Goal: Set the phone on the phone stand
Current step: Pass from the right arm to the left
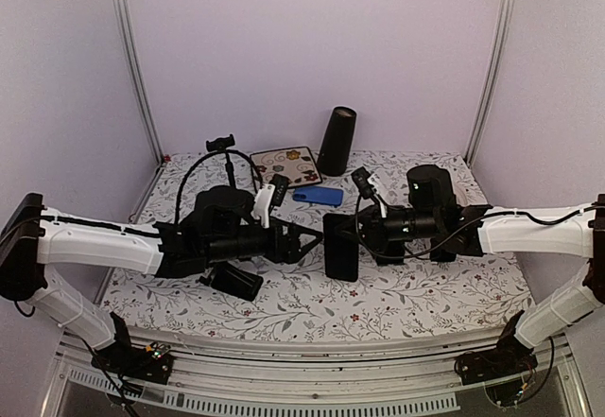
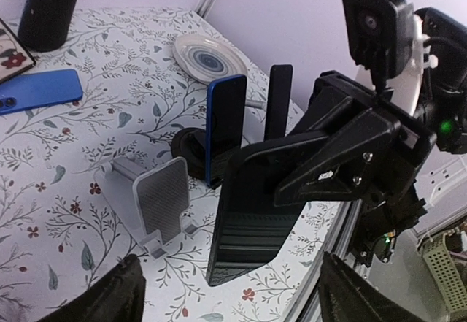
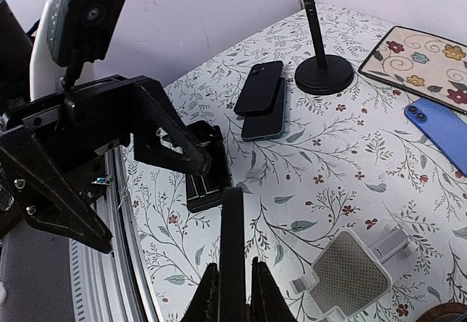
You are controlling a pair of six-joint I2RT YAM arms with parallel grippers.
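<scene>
- Black phone point(image 1: 340, 245) hangs upright over the middle of the flowered tablecloth point(image 1: 312, 304). It is pinched near its top by the right gripper point(image 3: 233, 293), whose two fingers are clamped tight against its faces.
- Grey-padded phone stand point(image 2: 162, 198) sits on the cloth just on the far side of the phone. A narrow strip of cloth shows between them, so the phone is not on it.
- Left gripper point(image 1: 307, 240) faces the phone from the left, its jaws spread wide and holding nothing.
- Blue phone point(image 1: 318, 195) lies flat farther back, near a dark cylinder point(image 1: 336, 140) and a flowered mat point(image 1: 286, 164).
</scene>
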